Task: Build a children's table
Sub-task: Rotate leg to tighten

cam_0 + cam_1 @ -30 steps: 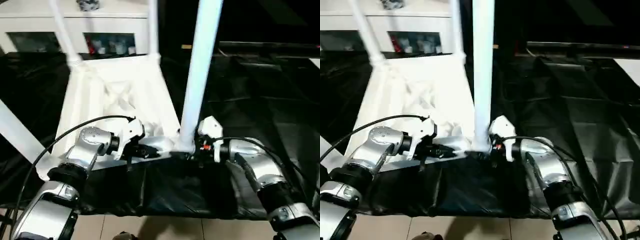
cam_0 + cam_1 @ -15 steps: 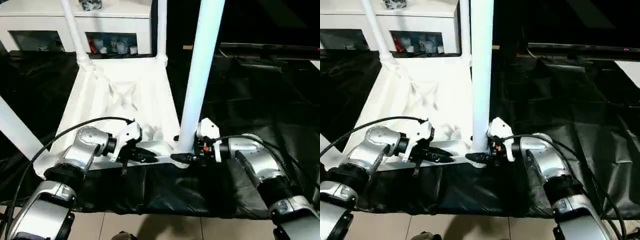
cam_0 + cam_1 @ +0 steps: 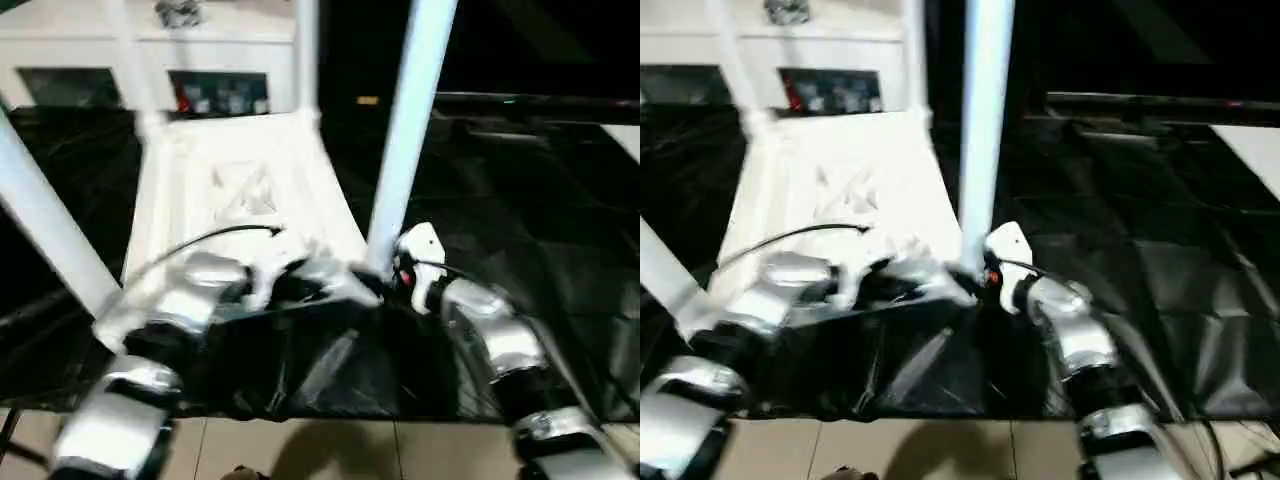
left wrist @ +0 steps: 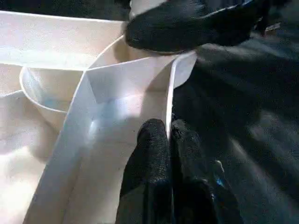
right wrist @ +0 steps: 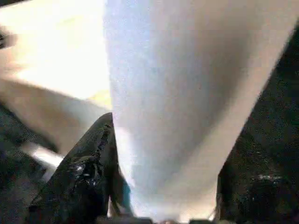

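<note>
The children's table lies upside down, its white tabletop (image 3: 240, 190) showing the ribbed underside. White legs stand up from its corners, one at the near right (image 3: 405, 140), one at the near left (image 3: 45, 225) and one at the far right (image 3: 305, 60). My left gripper (image 4: 168, 128) is shut on the thin near rim (image 4: 170, 88) of the tabletop, close to the near right corner. My right gripper (image 5: 170, 149) is shut on the base of the near right leg (image 5: 187, 84), one black finger (image 5: 84, 172) on each side.
A black sheet (image 3: 520, 200) covers the surface under the table and stretches off to the right. A white cabinet with glass doors (image 3: 220, 60) stands behind the table. Tiled floor (image 3: 300, 450) runs along the near edge.
My right gripper's fingers have closed in on the base of the near right leg. The left gripper keeps its hold on the rim. The head camera has shifted.
</note>
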`<state>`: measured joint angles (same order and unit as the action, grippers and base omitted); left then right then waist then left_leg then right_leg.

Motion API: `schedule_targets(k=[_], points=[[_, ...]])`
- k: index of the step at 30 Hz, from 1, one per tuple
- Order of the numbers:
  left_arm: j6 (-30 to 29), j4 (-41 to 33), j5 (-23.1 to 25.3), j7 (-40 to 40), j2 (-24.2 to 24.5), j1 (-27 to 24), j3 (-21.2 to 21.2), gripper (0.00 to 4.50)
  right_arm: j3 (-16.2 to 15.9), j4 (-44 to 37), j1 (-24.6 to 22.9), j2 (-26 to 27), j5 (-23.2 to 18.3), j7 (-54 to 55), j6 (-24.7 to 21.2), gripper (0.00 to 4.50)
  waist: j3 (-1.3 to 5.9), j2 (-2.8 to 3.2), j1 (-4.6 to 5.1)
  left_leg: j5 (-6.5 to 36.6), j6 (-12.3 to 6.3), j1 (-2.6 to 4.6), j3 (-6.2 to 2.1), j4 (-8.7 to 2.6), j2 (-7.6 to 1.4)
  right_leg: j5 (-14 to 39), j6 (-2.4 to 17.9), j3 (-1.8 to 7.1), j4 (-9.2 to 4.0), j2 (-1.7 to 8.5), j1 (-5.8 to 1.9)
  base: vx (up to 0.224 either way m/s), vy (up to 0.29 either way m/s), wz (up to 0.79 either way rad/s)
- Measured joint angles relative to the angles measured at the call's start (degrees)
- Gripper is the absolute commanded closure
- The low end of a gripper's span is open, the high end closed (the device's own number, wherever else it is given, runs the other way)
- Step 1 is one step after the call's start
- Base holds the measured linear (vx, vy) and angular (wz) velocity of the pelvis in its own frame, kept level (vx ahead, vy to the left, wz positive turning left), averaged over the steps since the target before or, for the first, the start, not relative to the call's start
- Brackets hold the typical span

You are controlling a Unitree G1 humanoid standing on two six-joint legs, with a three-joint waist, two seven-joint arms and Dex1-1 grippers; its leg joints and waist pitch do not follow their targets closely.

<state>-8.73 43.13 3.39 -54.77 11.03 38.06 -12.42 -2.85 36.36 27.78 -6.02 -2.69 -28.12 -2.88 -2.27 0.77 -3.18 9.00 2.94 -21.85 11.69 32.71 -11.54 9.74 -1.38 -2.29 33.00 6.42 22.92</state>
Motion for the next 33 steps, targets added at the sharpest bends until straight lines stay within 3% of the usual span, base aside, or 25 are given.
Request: schedule_targets(k=[1, 3, 5, 9, 14, 16, 19, 24, 28, 30, 33], points=[[-0.6, -0.8, 0.6, 1.4, -0.8, -0.4, 0.0, 4.5, 0.5, 0.1, 0.1, 1.0, 0.2, 2.6, -0.2, 1.87, 0.03, 0.01, 0.23, 0.0, 0.0, 0.01, -0.02, 0.0, 0.06, 0.0, 0.0, 0.04, -0.02, 0.02, -0.01, 0.0, 0.0, 0.0], [-1.1, -2.4, 1.5, 3.5, -1.6, -1.5, -0.2, 4.5, 0.9, 0.9, 0.5, 2.2, 0.7, 5.9, 0.2, 1.31, 0.13, 0.02, 0.79, 0.0, -0.01, 0.04, -0.25, 0.01, 0.28, 0.0, 0.0, 0.04, -0.06, 0.09, -0.04, 0.0, 0.0, 0.0], [-1.1, -2.5, 1.6, 3.8, -1.6, -1.6, -0.3, 4.5, 0.9, 1.3, 0.5, 2.7, 1.1, 6.9, 1.0, 1.31, 0.16, 0.12, 1.02, 0.0, -0.02, 0.02, -0.46, -0.02, 0.44, 0.0, 0.0, 0.02, -0.15, 0.09, -0.03, 0.0, 0.0, 0.0], [-0.8, -2.7, 1.8, 3.8, -1.5, -1.6, -0.3, 4.5, 1.0, 1.5, 0.5, 2.8, 1.0, 6.4, 1.9, 0.87, 0.15, 0.12, 1.19, 0.0, -0.02, -0.14, -0.55, -0.06, 0.5, 0.0, 0.0, 0.03, -0.35, 0.09, -0.03, 0.0, 0.0, 0.0], [0.1, -3.2, 1.4, 0.7, -0.3, -1.6, -0.5, 4.5, 0.8, 1.4, 0.3, -1.0, -1.2, -4.4, 2.3, 0.42, 0.15, 0.13, 1.15, 0.0, -0.03, -0.28, -0.52, -0.08, 0.51, 0.0, 0.0, 0.08, -0.41, 0.08, 0.04, 0.0, 0.0, 0.0], [1.2, -3.4, 0.8, -2.4, 1.2, -1.6, -1.0, 4.5, -0.7, 0.1, -0.4, -4.2, -1.9, -11.4, 2.4, 0.23, 0.15, 0.13, 1.06, 0.0, -0.03, -0.28, -0.5, -0.13, 0.5, 0.0, 0.0, 0.09, -0.28, 0.08, 0.07, 0.0, 0.0, 0.0], [3.0, -3.3, -0.3, -7.1, 3.2, -1.8, -1.1, 4.5, -2.7, -1.1, -0.5, -8.4, -2.6, -21.1, 2.8, 0.23, 0.09, 0.03, 0.82, 0.0, -0.02, -0.3, -0.49, -0.12, 0.41, -0.2, 0.1, 0.06, 0.11, 0.04, 0.16, 0.0, 0.0, 0.0], [4.3, -3.3, -1.9, -14.5, 5.8, -1.8, -1.3, 4.5, -4.6, -1.6, 0.0, -12.2, -3.8, -32.1, 2.7, 0.23, 0.1, 0.06, -0.58, 0.0, -0.01, -0.36, -0.18, -0.13, -0.23, -0.2, 0.2, -0.23, 0.21, -0.25, 0.2, 0.053, -0.023, 0.02], [5.5, -3.3, -2.7, -19.4, 7.5, -1.8, -2.0, 4.5, -6.9, -1.2, 1.0, -13.6, -3.8, -38.5, 3.0, 0.23, 0.1, 0.07, -1.56, 0.0, -0.03, -0.46, -0.07, -0.09, -0.28, 0.0, 0.4, -0.23, 0.2, -0.26, 0.28, 0.0, 0.0, 0.0], [6.0, -3.3, -2.8, -21.3, 8.2, -1.8, -2.3, 4.5, -7.9, -0.8, 1.5, -13.6, -3.6, -40.3, 3.5, 0.56, 0.1, 0.07, -2.01, 0.0, -0.04, -0.48, -0.02, -0.07, -0.27, 0.1, 0.5, -0.22, 0.2, -0.22, 0.28, 0.0, 0.0, 0.0], [6.3, -3.3, -3.0, -22.5, 8.8, -1.8, -2.6, 4.5, -8.3, 0.2, 2.1, -13.6, -3.4, -41.2, 4.1, 0.61, 0.09, 0.05, -2.06, 0.0, -0.02, -0.48, 0.03, -0.03, -0.26, 0.0, 0.5, -0.19, 0.22, -0.18, 0.26, 0.0, 0.0, 0.0]])
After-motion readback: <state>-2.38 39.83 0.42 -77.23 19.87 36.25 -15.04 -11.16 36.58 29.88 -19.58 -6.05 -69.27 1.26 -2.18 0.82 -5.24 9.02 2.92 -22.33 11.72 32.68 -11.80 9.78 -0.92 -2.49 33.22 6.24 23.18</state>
